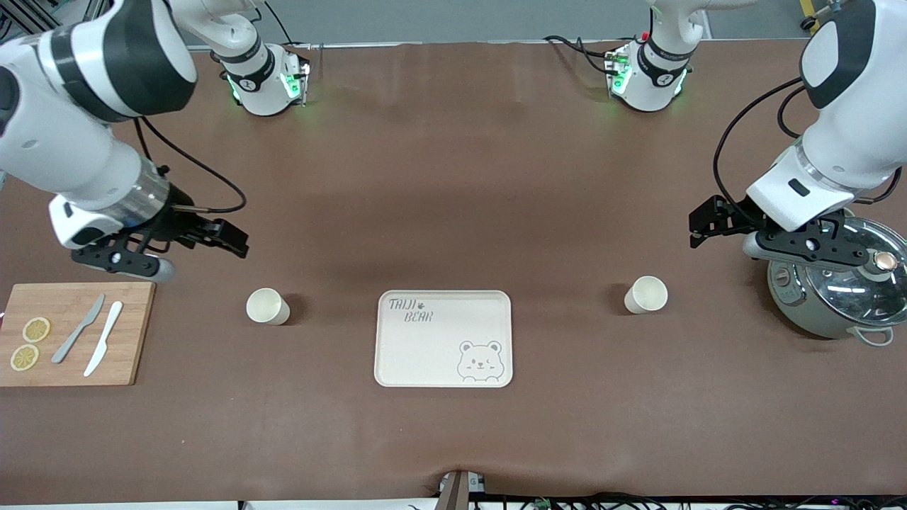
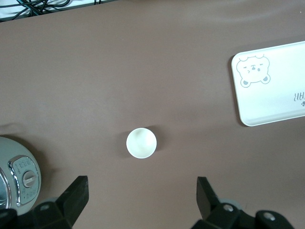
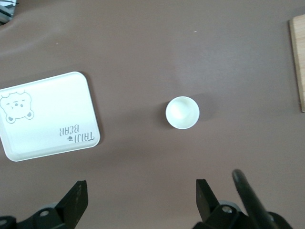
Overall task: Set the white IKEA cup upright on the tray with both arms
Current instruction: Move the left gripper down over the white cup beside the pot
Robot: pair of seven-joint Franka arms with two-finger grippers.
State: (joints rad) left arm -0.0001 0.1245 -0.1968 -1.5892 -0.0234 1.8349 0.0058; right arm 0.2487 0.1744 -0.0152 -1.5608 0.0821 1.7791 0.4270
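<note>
Front view shows two small white plastic cups standing upright on the brown table, one on each side of the flat cream rectangular tray (image 1: 443, 338) with grey "TAIJI BEAR" lettering and a bear-face drawing. The cup toward the right arm's end (image 1: 267, 307) and the cup toward the left arm's end (image 1: 645, 295) both sit well apart from the tray, mouths up, neither touching anything else. The right gripper (image 1: 230, 239) hangs over bare table between the wooden cutting board (image 1: 134, 340) and its cup, fingers spread wide and holding nothing. The left gripper (image 1: 705, 223) hangs over bare table beside the grey-green pot with a glass lid (image 1: 836, 297), likewise wide open and empty. In the left wrist view the cup (image 2: 141, 142) lies ahead of the two black fingers (image 2: 76, 193), roughly centred on the gap between them but clear of both tips, with the tray corner (image 2: 248, 112) off to one side. In the right wrist view the other cup (image 3: 182, 112) also lies ahead of the spread fingers (image 3: 76, 198), closer to the line of one finger than the other, touching neither, between the tray (image 3: 81, 114) and the board's edge (image 3: 298, 62). On the board lie a grey knife (image 1: 78, 329), a white knife (image 1: 103, 338) and two lemon slices (image 1: 35, 329).
</note>
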